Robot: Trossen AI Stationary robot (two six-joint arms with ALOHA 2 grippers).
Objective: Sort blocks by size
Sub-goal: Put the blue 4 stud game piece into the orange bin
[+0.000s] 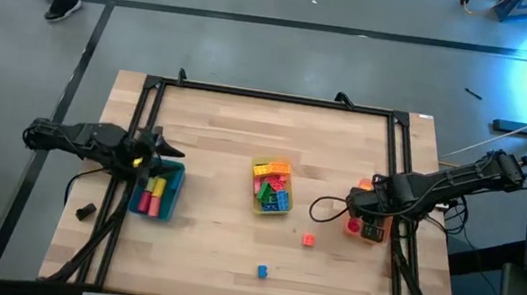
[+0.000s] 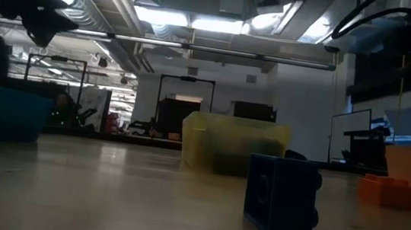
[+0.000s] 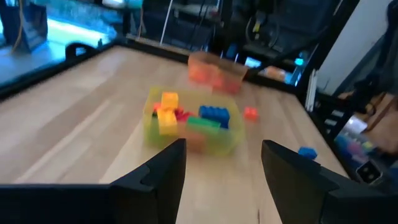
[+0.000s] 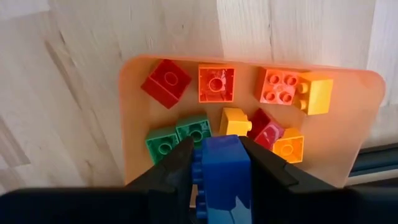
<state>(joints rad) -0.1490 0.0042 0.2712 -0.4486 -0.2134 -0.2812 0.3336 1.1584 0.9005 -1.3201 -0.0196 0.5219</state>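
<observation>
Holding small blocks (image 4: pixel 217 83), orange bin (image 4: pixel 354 134) sits under right gripper (image 4: pixel 219 163).

Wooden table (image 1: pixel 231 164) seen from straight above, a dark frame along its edges; yellow bin (image 1: pixel 272 187) at centre heaped with mixed red, orange, green and blue blocks (image 1: pixel 273 188). Left gripper (image 1: pixel 154 154) over the far rim of a blue bin (image 1: pixel 159 191) holding pink, yellow and red bars; right gripper (image 1: pixel 369 203) over an orange bin (image 1: pixel 367 225) at the table's right edge. Loose on the bare wood: one small orange block (image 1: pixel 308 240) and one small blue block (image 1: pixel 262 270), well apart; a person's shoe (image 1: pixel 62 8) on the floor beyond.
</observation>
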